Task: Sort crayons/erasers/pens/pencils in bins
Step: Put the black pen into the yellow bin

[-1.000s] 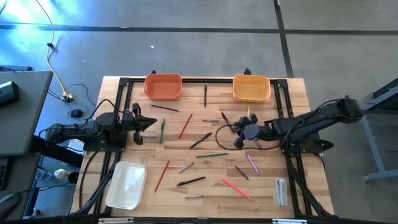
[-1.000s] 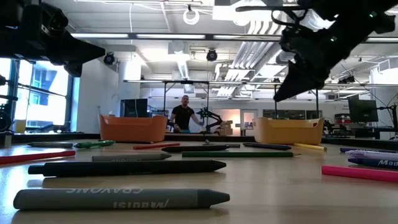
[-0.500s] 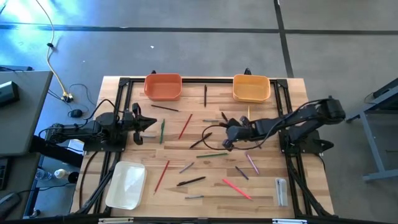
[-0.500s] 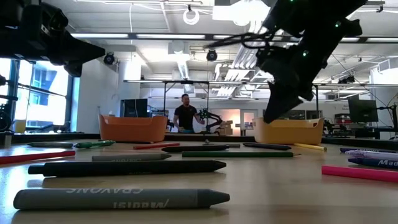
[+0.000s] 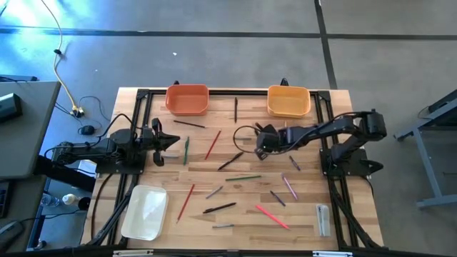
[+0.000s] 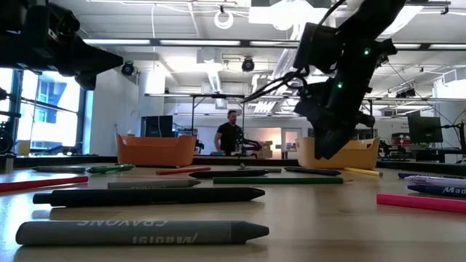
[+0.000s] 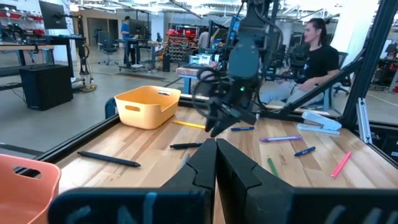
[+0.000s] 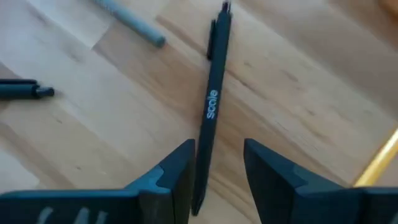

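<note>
Pens and pencils lie all over the counter (image 5: 335, 107) when we look from high up. We see the right end effector (image 5: 261, 140) out near the middle, not far from the yellow-orange bin (image 5: 288, 101). The orange bin (image 5: 187, 99) sits at the same far edge, and the white bin (image 5: 145, 212) at the near left corner. The left end effector (image 5: 173, 141) waits at the left side, pressed together, beside a green pen (image 5: 186, 150).

From low down we see the right end effector (image 6: 324, 149) hanging just above the wood, in front of the yellow-orange bin (image 6: 338, 154).

From the left wrist we see our own closed fingers (image 7: 216, 163) and the other arm (image 7: 244, 56) far across the counter.

From the right wrist we see the thing that matters. A dark pen (image 8: 211, 106) lies flat on the wood, and its near end runs right into the gap of the right end effector (image 8: 217, 167). The fingers are spread, one on each side, not pinching yet. The pen points straight away from us. A grey stick (image 8: 129, 22) and a yellow pencil (image 8: 378, 160) lie near, but we think there is room to close.
</note>
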